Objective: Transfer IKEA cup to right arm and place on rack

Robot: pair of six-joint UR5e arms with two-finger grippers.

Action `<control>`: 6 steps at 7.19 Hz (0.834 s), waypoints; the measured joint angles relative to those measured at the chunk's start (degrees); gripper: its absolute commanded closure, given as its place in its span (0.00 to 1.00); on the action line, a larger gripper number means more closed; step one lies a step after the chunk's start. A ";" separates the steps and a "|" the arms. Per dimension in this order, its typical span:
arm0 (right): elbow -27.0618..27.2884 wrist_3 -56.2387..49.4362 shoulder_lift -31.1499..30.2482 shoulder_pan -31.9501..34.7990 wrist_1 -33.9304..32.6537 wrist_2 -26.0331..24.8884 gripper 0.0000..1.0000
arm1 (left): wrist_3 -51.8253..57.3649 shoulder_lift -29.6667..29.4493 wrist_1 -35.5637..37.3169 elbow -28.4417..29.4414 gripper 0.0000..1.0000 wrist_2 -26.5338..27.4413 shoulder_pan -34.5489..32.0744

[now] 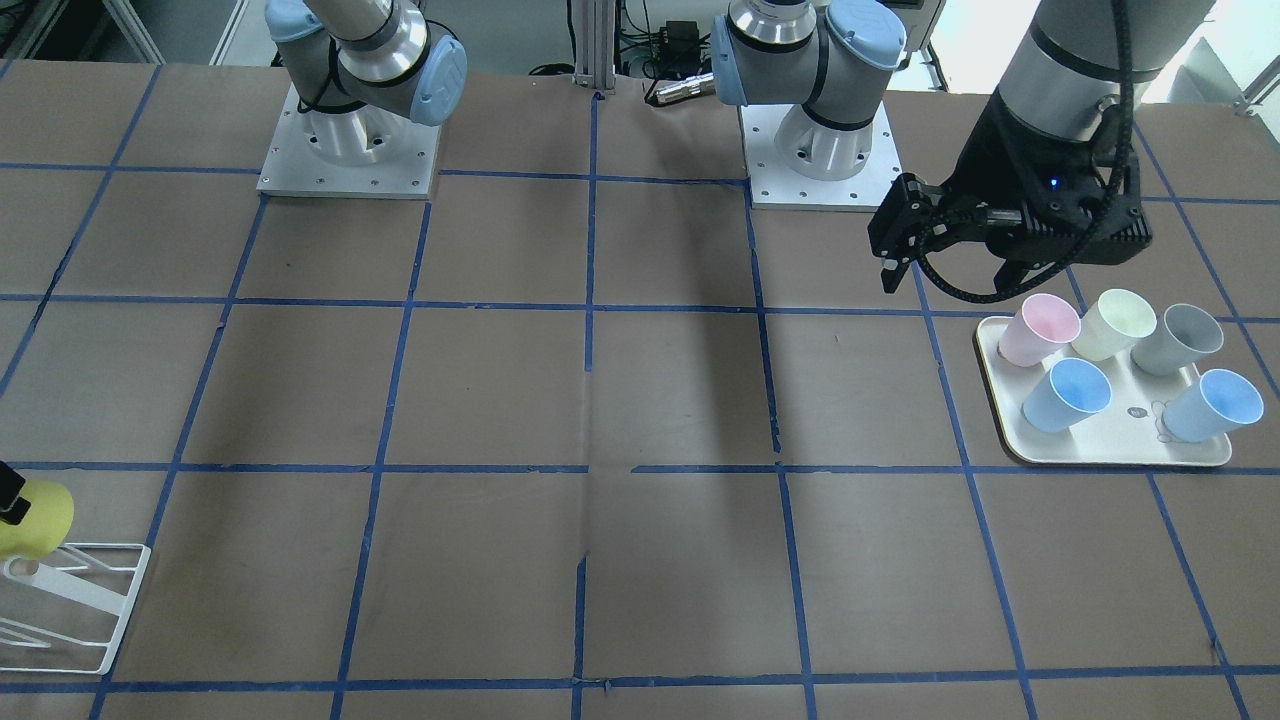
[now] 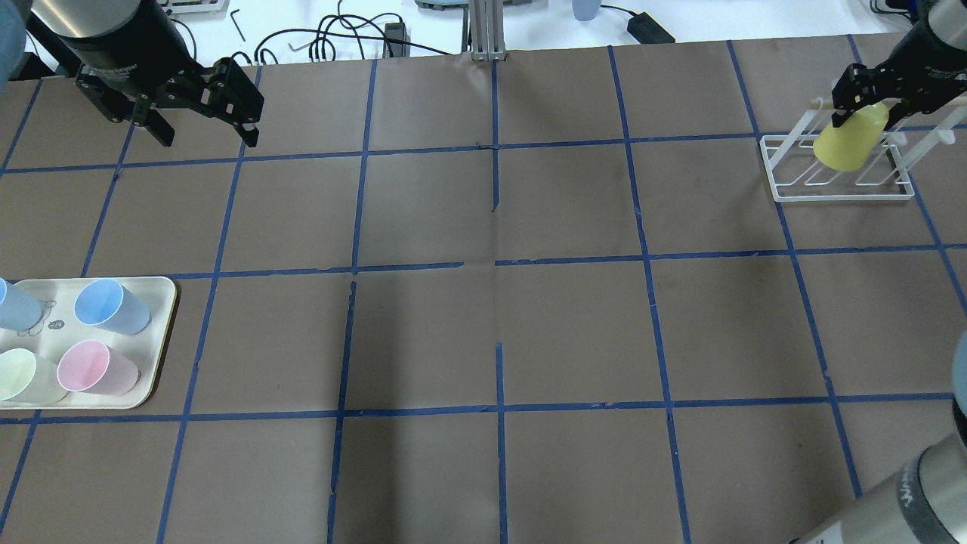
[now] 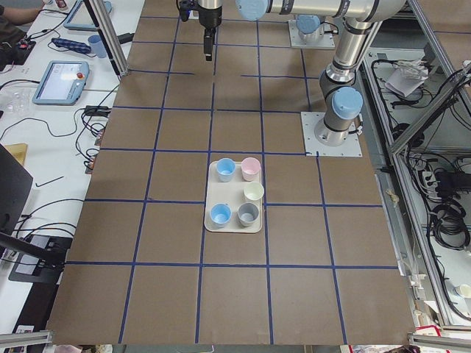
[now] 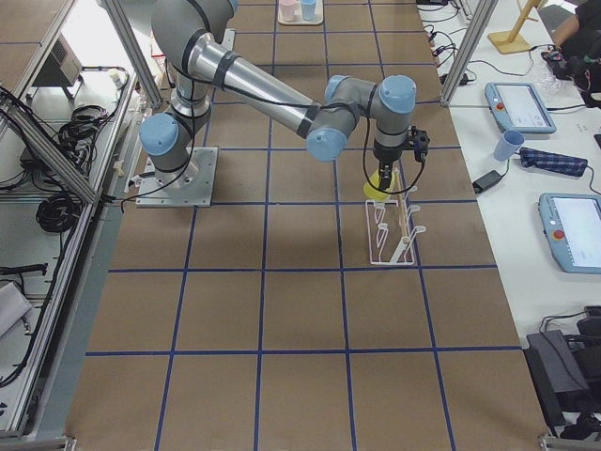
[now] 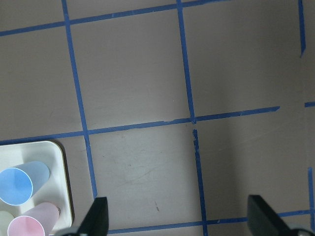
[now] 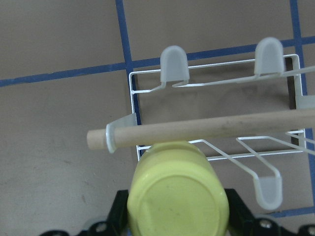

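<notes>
The yellow IKEA cup (image 2: pixel 848 142) is upside down at the white wire rack (image 2: pixel 838 198), at the table's far right. My right gripper (image 2: pixel 861 106) is shut on it, with the fingers against both its sides. In the right wrist view the cup's base (image 6: pixel 177 201) faces the camera, just under the rack's wooden-tipped rod (image 6: pixel 206 128). The cup (image 1: pixel 32 515) and rack (image 1: pixel 75 588) also show at the front-facing view's left edge. My left gripper (image 2: pixel 205 138) is open and empty, high above the table's far left.
A cream tray (image 2: pixel 162 302) at the near left holds light blue, pink, pale cream and grey cups. It also shows in the front-facing view (image 1: pixel 1100 455). Blue tape lines grid the brown table. Cables lie beyond the far edge.
</notes>
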 measured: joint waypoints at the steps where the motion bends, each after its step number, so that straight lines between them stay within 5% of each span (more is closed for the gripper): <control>1: -0.04 -0.84 0.48 0.04 -0.48 -0.02 0.00 | -1.46 0.00 0.03 0.00 0.00 -0.99 -0.04; 4: -0.81 -1.51 -0.63 0.16 0.78 -0.14 0.00 | -4.19 0.68 -0.35 0.03 0.00 -3.71 -0.08; 6: -1.30 -1.26 -5.65 0.38 7.70 -0.19 0.00 | -3.98 1.27 -0.44 -0.05 0.00 -3.88 0.16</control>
